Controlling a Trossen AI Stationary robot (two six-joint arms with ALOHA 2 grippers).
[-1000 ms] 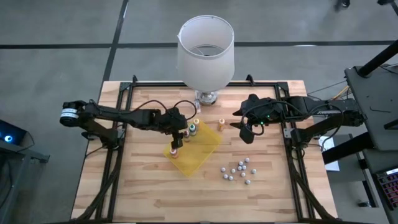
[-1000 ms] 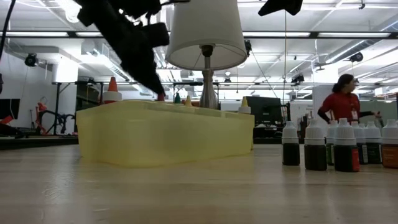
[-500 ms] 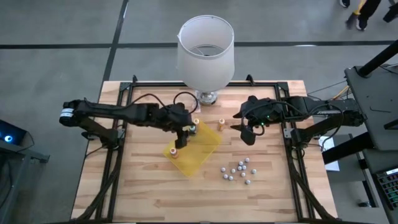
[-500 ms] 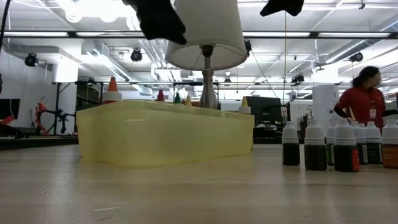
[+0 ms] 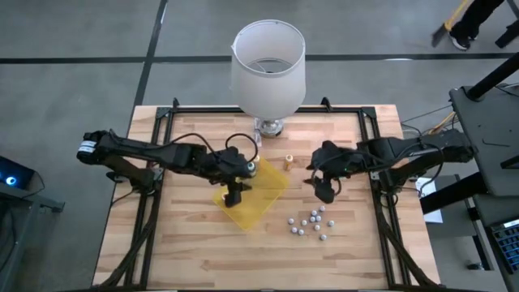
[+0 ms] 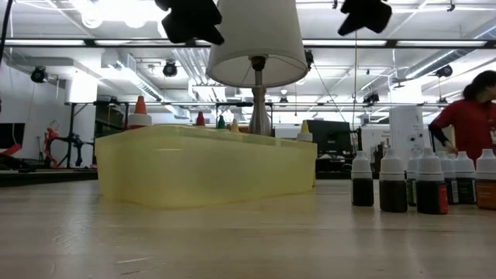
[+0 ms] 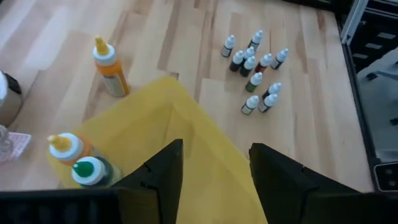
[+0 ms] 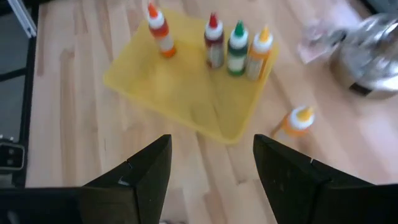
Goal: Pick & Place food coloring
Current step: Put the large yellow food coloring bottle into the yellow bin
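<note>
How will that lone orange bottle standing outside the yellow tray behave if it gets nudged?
The lone orange bottle is tall, narrow and upright, so it probably tips easily. Being round, it would likely roll across the wooden table. It looks small, so probably light.

The scene is bright and evenly lit by long ceiling lights (image 6: 116, 9), which glare white in the low view. On the worktop (image 5: 195, 243) the shadows are soft and weak. The lamp shade (image 6: 256, 39) looks pale. The person (image 6: 473, 116) at the edge is blurred, and both wrist views are slightly soft.
</note>
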